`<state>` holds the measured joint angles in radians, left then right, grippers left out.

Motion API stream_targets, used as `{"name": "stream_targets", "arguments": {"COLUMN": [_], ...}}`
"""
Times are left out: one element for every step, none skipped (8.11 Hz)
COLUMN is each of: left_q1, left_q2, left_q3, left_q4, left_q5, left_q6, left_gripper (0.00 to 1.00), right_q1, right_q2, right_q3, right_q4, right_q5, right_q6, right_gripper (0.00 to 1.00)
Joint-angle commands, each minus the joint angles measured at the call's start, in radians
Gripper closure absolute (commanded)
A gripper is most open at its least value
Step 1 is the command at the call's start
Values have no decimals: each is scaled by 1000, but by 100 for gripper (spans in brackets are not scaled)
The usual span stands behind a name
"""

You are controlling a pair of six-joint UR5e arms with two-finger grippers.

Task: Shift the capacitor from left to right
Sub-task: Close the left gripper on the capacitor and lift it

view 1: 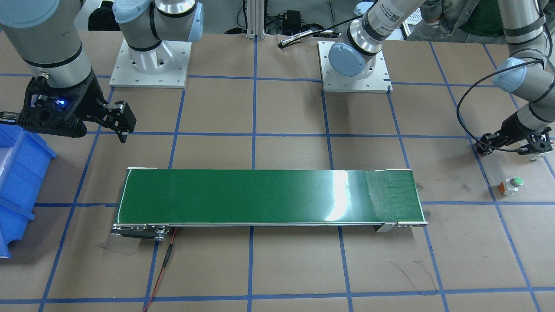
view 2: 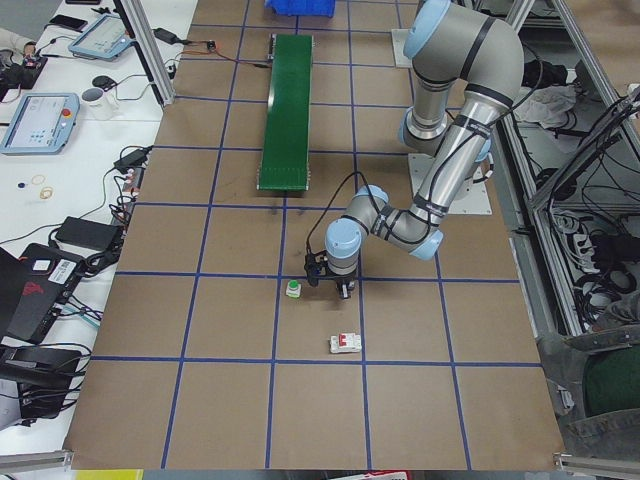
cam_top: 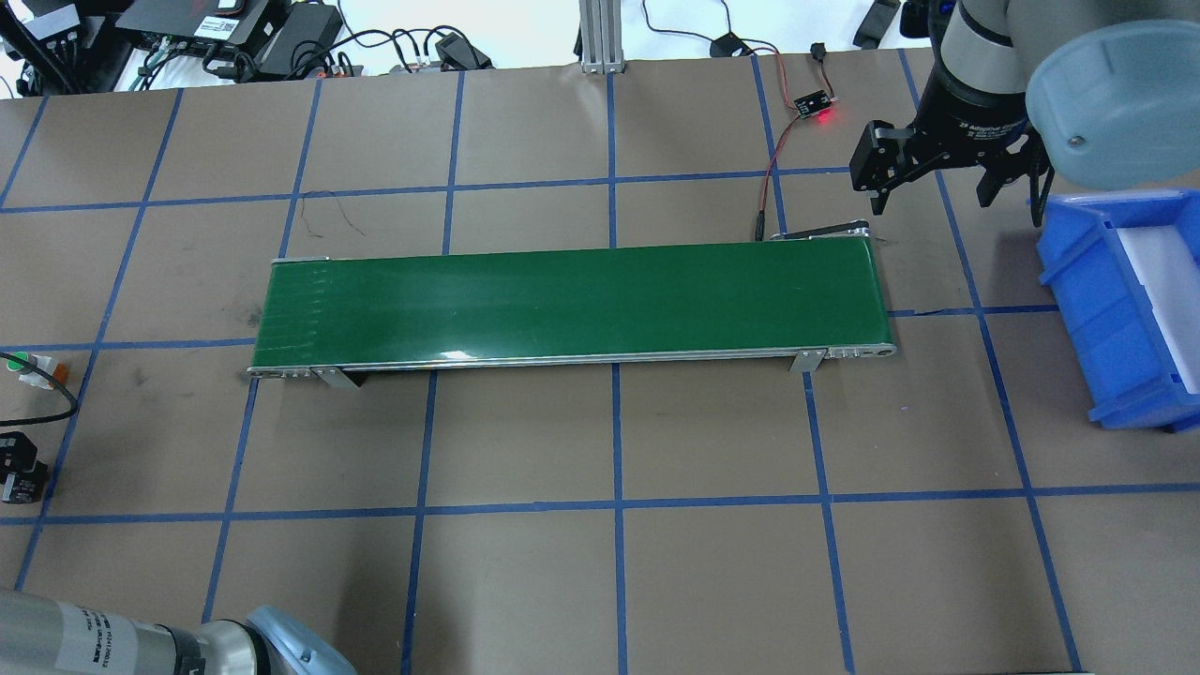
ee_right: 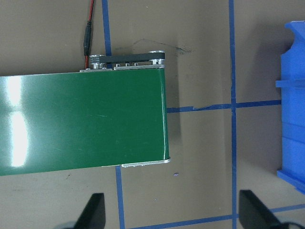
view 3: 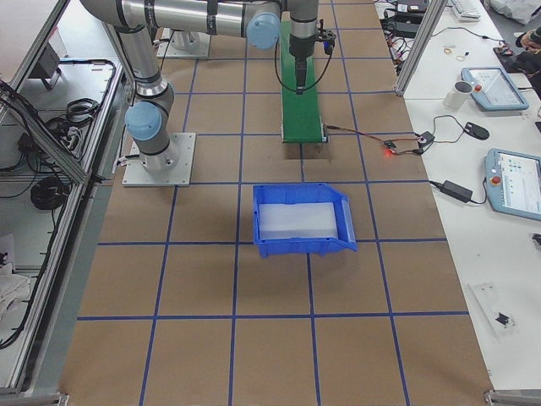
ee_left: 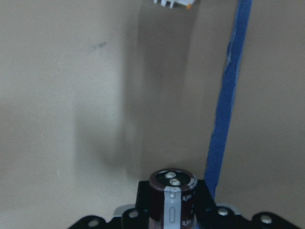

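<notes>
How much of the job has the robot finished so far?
Done: the left gripper is shut on the capacitor at the table's left end. In hand: the capacitor is held low, close to the table. Left: the green belt is bare, and the right gripper hangs open by the belt's other end, near the blue bin, holding nothing.

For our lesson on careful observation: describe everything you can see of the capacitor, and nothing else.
The capacitor is a small, glossy brownish-black cylinder with a pale grey stripe down its side. The end facing the left wrist camera shows two silvery terminals. It sits clamped between the black fingers of the left end effector, over the brown table, close to a blue tape line. Its lower part is hidden, so contact with the table cannot be judged.
</notes>
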<state>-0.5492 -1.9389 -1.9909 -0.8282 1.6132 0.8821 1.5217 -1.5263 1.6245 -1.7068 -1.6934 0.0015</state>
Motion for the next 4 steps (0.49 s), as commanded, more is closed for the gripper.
{"name": "stream_targets", "arguments": {"left_q1": [0, -6, -20, -64], "left_q2": [23, 56, 108, 171], "left_q3": [0, 0, 0, 0], "left_q4": [-5, -12, -52, -131], "left_q5": [40, 69, 94, 94], "left_q6": [0, 0, -8, -27], "left_gripper": [100, 100, 100, 100], "right_q1": [0, 0, 0, 0], "right_q2": [0, 0, 0, 0], "right_q3": [0, 0, 0, 0], "right_q4": [1, -2, -2, -2], "right_q5": [0, 0, 0, -2], "right_q6": [0, 2, 0, 0], "right_gripper": [0, 0, 0, 0]}}
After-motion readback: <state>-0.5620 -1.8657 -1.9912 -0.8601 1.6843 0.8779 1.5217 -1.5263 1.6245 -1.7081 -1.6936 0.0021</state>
